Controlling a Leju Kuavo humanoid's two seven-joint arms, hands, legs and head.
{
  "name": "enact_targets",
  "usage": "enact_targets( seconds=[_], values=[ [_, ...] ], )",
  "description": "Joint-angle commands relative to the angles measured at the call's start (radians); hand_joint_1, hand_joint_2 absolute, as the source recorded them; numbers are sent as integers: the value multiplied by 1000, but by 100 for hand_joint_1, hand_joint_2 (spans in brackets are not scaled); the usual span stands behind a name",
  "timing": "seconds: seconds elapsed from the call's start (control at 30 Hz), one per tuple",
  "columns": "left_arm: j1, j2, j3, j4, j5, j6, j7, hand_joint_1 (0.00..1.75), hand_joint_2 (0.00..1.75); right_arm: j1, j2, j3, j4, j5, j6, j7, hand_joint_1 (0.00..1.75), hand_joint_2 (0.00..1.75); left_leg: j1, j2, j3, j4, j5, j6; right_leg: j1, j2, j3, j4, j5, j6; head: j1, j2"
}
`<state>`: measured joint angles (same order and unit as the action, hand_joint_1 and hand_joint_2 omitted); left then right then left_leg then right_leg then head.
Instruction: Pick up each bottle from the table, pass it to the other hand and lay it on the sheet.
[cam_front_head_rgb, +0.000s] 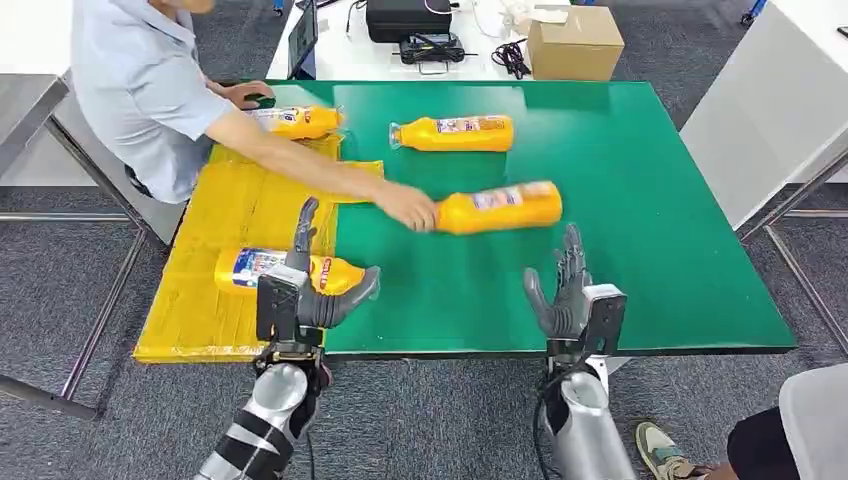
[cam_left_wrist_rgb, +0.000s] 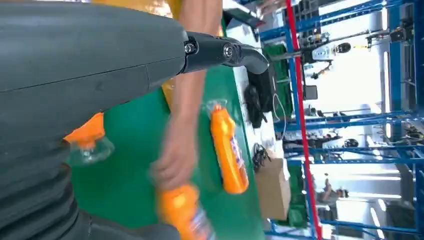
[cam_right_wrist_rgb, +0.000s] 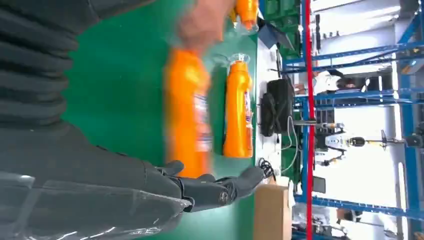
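Several orange bottles with white labels lie about. One bottle (cam_front_head_rgb: 275, 268) rests on the yellow sheet (cam_front_head_rgb: 230, 200), just behind my left hand (cam_front_head_rgb: 310, 290), which is open with fingers spread; its clear cap (cam_left_wrist_rgb: 89, 145) peeks past that hand (cam_left_wrist_rgb: 90, 60). A second bottle (cam_front_head_rgb: 295, 121) lies at the sheet's far end. A third (cam_front_head_rgb: 455, 133) (cam_left_wrist_rgb: 229, 150) (cam_right_wrist_rgb: 238, 110) lies on the green table (cam_front_head_rgb: 650, 220). A person's hand (cam_front_head_rgb: 405, 207) holds a fourth bottle (cam_front_head_rgb: 500, 207) (cam_right_wrist_rgb: 187, 110), blurred, in front of my right hand (cam_front_head_rgb: 562, 290) (cam_right_wrist_rgb: 100, 175), which is open and upright.
The person sits at the table's far left, one arm stretched across the sheet, the other hand near the far bottle. A cardboard box (cam_front_head_rgb: 575, 42), a black case (cam_front_head_rgb: 405, 18) and cables lie on the white table behind. A shoe (cam_front_head_rgb: 660, 450) shows at bottom right.
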<state>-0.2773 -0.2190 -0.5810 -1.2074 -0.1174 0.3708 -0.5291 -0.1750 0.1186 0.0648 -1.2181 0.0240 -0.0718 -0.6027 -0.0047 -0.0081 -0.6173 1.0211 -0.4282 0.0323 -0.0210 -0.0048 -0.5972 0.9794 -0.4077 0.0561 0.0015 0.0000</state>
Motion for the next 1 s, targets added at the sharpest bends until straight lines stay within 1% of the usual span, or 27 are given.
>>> enact_targets(
  seconds=[0.03, 0.13, 0.17, 0.2, 0.23, 0.43, 0.47, 0.5, 0.53, 0.6, 0.63, 0.67, 0.7, 0.73, 0.8, 0.83, 0.9, 0.97, 1.0],
  values=[
    [47, 7, 13, 3, 103, 42, 17, 0, 175, -35, -106, 122, 110, 639, -553, 179, 0, 175, 1, 3, 6, -2, -1, -2, 1, 3, 5, -2, 0, -2, 0, 0],
    [40, 7, 6, 0, 102, 39, 20, 0, 175, -107, -164, 128, 219, 764, -566, 224, 0, 175, 1, 1, 4, -1, -1, -1, 1, 0, 4, -2, -1, -2, 0, 0],
    [39, 5, 3, -1, 102, 37, 21, 0, 175, -120, -170, 127, 231, 767, -559, 222, 0, 175, 1, 2, 4, 0, -1, -1, 1, 2, 4, -2, 0, -2, 0, 0],
    [38, 3, -10, -2, 87, 46, 23, 0, 175, -152, -172, 129, 283, 808, -568, 233, 0, 175, 0, 1, 2, -1, 0, -1, 0, 1, 3, -1, 0, -1, 0, 0],
    [39, 2, -16, -3, 85, 44, 24, 0, 175, -165, -176, 139, 304, 834, -561, 245, 0, 175, 1, 3, 5, -1, -1, -1, 1, 2, 5, -2, 0, -2, 0, 0],
    [39, 1, -19, -2, 83, 46, 27, 0, 175, -171, -175, 140, 311, 837, -557, 248, 0, 175, 0, 1, 2, -1, 0, -1, 1, 1, 3, -1, 0, -1, 0, 0],
    [39, 1, -19, -2, 83, 46, 27, 0, 175, -171, -175, 140, 311, 837, -557, 248, 0, 175, 2, 2, 8, -1, -3, -3, 2, 2, 8, -1, -2, -4, 0, 0],
    [39, 1, -19, -2, 83, 46, 27, 0, 175, -171, -175, 140, 311, 837, -557, 248, 0, 175, 1, 2, 4, -1, -1, -2, 1, 2, 4, -1, 0, -2, 0, 0],
    [40, 2, -20, -1, 90, 38, 35, 0, 175, -175, -174, 152, 325, 863, -555, 273, 0, 175, 1, 2, 7, -1, -2, -3, 1, 2, 7, -1, -2, -3, 0, 0],
    [37, 1, -25, 10, 97, 30, 49, 0, 175, -210, -181, 184, 396, 921, -524, 317, 0, 175, 1, 2, 4, 0, -1, -2, 1, 2, 4, -1, -1, -2, 0, 0],
    [35, -1, -25, 16, 92, 38, 55, 0, 175, -222, -178, 187, 423, 921, -508, 323, 0, 175, 1, 3, 4, 0, -1, -1, 1, 2, 3, -1, 0, -2, 0, 0],
    [30, -4, -24, 29, 94, 37, 65, 0, 175, -250, -176, 201, 484, 926, -460, 336, 0, 175, 1, 3, 6, 0, -2, -2, 1, 3, 5, -1, -1, -2, 0, 0],
    [28, -6, -25, 34, 95, 34, 68, 0, 175, -266, -179, 214, 517, 936, -442, 350, 0, 175, 2, 4, 8, 0, -3, -2, 2, 4, 7, -1, -1, -3, 0, 0],
    [24, -8, -27, 39, 96, 30, 70, 0, 175, -283, -180, 228, 550, 955, -436, 361, 0, 175, 1, 3, 3, -1, -1, -1, 1, 2, 3, -1, 0, -1, 0, 0],
    [18, -11, -31, 43, 90, 30, 75, 0, 175, -308, -181, 251, 594, 986, -449, 373, 0, 175, 1, 3, 4, 0, -1, -2, 1, 3, 4, -1, 0, -2, 0, 0],
    [17, -15, -35, 41, 88, 29, 78, 0, 175, -326, -175, 252, 617, 972, -406, 370, 0, 175, 1, 2, 3, 0, -1, -1, 1, 2, 3, -1, 0, -1, 0, 0],
    [19, -15, -44, 27, 80, 30, 79, 0, 175, -339, -168, 252, 621, 945, -358, 354, 0, 175, 1, 2, 4, 0, -1, -1, 1, 2, 4, -1, 0, -2, 0, 0],
    [22, -13, -54, 12, 65, 38, 81, 0, 175, -338, -165, 259, 601, 915, -316, 336, 0, 175, 2, 3, 8, 0, -2, -3, 2, 3, 7, -1, 0, -4, 0, 0],
    [24, -13, -55, 3, 64, 36, 83, 0, 175, -328, -162, 258, 573, 873, -284, 310, 0, 175, 1, 1, 5, 0, 0, -1, 1, 0, 5, -1, 0, -2, 0, 0]
  ],
)
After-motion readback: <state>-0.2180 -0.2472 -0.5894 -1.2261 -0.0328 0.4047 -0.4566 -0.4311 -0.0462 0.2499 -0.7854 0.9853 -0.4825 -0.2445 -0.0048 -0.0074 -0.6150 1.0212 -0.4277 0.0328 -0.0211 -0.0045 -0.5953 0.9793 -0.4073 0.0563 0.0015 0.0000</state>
